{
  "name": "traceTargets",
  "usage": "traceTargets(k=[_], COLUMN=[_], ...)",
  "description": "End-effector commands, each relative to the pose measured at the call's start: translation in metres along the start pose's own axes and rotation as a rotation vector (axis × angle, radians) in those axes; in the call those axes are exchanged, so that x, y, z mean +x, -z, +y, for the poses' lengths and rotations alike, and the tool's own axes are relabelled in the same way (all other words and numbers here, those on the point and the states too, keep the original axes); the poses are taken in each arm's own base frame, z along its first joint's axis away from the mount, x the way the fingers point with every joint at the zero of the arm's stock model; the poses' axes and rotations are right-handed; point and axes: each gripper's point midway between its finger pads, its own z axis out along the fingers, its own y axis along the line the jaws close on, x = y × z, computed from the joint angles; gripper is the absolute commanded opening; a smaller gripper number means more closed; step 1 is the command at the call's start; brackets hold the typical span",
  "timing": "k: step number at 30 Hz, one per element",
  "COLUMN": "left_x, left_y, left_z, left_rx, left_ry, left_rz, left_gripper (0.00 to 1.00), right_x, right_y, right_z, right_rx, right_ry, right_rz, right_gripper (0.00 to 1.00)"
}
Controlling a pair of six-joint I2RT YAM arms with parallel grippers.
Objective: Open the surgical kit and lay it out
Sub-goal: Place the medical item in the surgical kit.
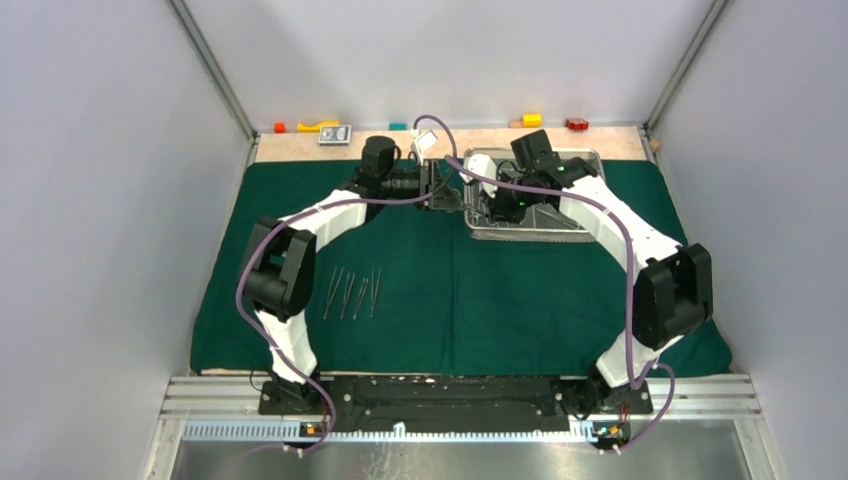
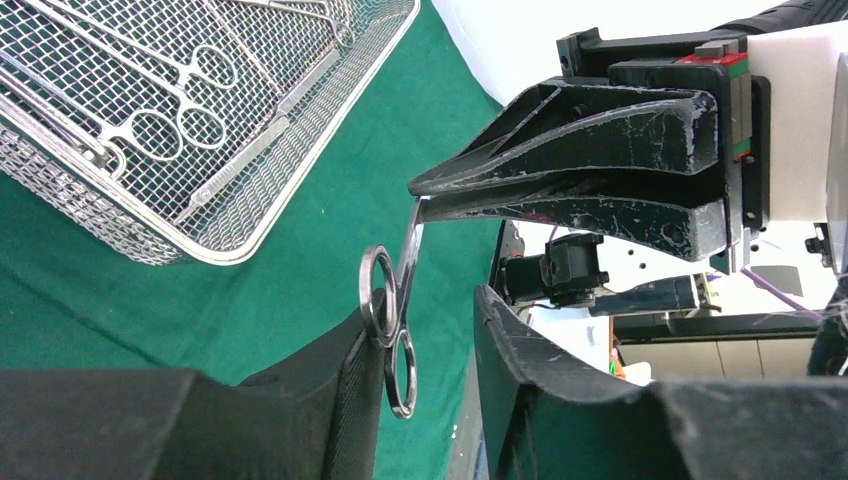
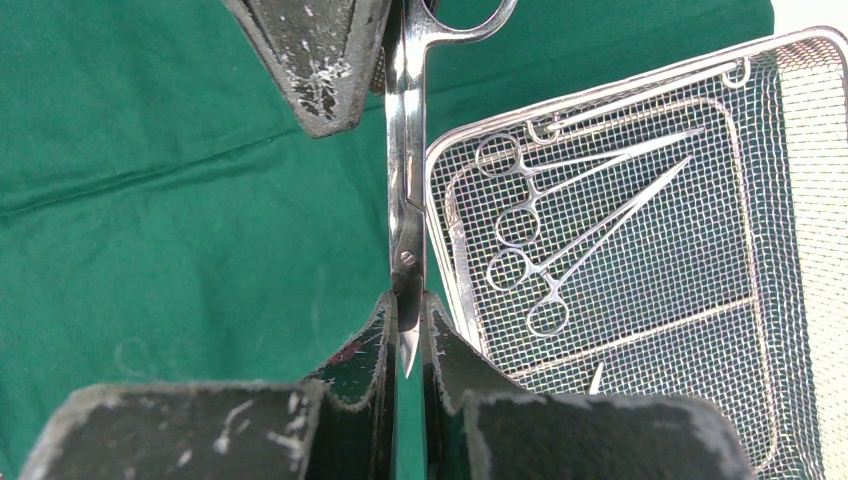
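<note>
The steel scissors (image 3: 406, 180) hang over the dark green cloth (image 1: 450, 300), just left of the wire-mesh tray (image 1: 530, 237). My right gripper (image 3: 406, 310) is shut on the scissors' blade end, near the pivot. In the left wrist view the scissors' ring handles (image 2: 388, 330) lie between the fingers of my left gripper (image 2: 425, 320), which is open; one ring rests against the left finger. Ring-handled clamps (image 3: 540, 200) lie in the tray. Several slim tweezers (image 1: 352, 293) lie side by side on the cloth at the left.
Small coloured blocks (image 1: 318, 126) and a small card stand on the bare table strip behind the cloth. The tray's rim (image 2: 260, 235) stands well below both grippers. Grey walls close in the left and right sides.
</note>
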Motion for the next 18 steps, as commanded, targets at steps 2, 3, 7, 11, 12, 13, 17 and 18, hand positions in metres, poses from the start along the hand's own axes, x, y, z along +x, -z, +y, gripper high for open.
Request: traceTargets(k=[2, 3, 7, 11, 12, 13, 17, 18], left_x=[-0.003, -0.003, -0.003, -0.004, -0.004, -0.006, -0.014, -0.018], left_y=[-0.003, -0.004, -0.004, -0.003, -0.002, -0.001, 0.011, 0.016], left_z=[-0.003, -0.003, 0.0, 0.001, 0.001, 0.001, -0.004, -0.006], left_rx=[0.04, 0.038, 0.03, 0.017, 0.013, 0.008, -0.001, 0.0], left_ry=[-0.035, -0.035, -0.029, -0.027, -0.029, -0.034, -0.075, -0.096], left_rz=[-0.002, -0.003, -0.006, -0.015, -0.019, -0.027, -0.075, -0.096], left_gripper=[0.39, 0.38, 0.27, 0.07, 0.01, 0.0, 0.0, 0.0], right_x=[-0.02, -0.02, -0.02, -0.021, -0.021, -0.022, -0.03, -0.033], right_y=[0.014, 0.014, 0.013, 0.013, 0.012, 0.012, 0.017, 0.019], right_z=[0.001, 0.001, 0.002, 0.001, 0.001, 0.0, -0.007, -0.009], right_rx=[0.033, 0.032, 0.032, 0.037, 0.041, 0.046, 0.087, 0.1], right_ry=[0.043, 0.042, 0.044, 0.022, 0.011, 0.002, -0.045, -0.064], right_rz=[-0.057, -0.056, -0.054, -0.057, -0.06, -0.063, -0.1, -0.12], right_gripper=[0.0, 0.0, 0.0, 0.0, 0.0, 0.0, 0.04, 0.1])
